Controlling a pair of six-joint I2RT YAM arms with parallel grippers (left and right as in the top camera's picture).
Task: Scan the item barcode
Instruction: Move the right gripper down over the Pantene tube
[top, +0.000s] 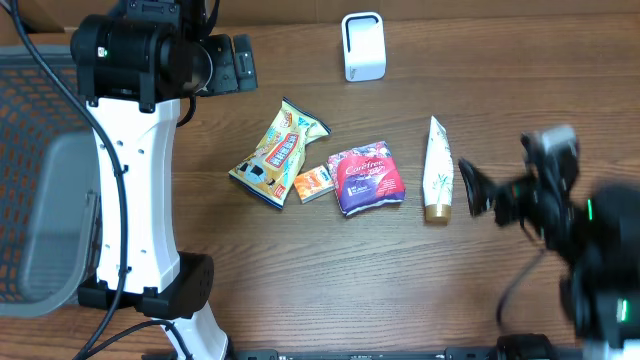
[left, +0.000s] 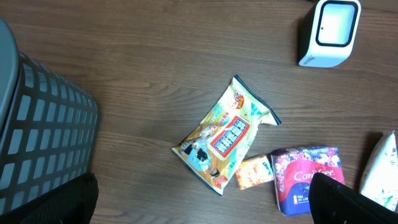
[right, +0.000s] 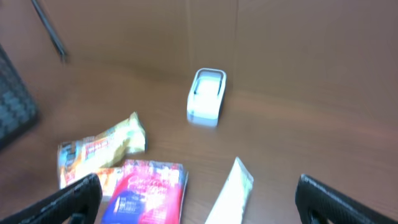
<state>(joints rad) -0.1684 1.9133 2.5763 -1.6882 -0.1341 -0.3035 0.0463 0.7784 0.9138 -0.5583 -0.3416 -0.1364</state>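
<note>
The left gripper, jaws spread and empty, hangs over the far left of the table, just right of the mesh basket. Reading rightward, we find four items lying flat at mid-table: a yellow snack bag, a small orange packet close against it, a red pouch, and a white tube with its cap toward the near edge. The white scanner stands at the far edge, well apart from them. The right gripper, likewise spread and empty, sits just right of the tube, which we judge the likely pick. No barcode shows on it, so a grasp that covers the code or presents the wrong face would fail the scan. The rounded tube may also roll from closing fingers.
</note>
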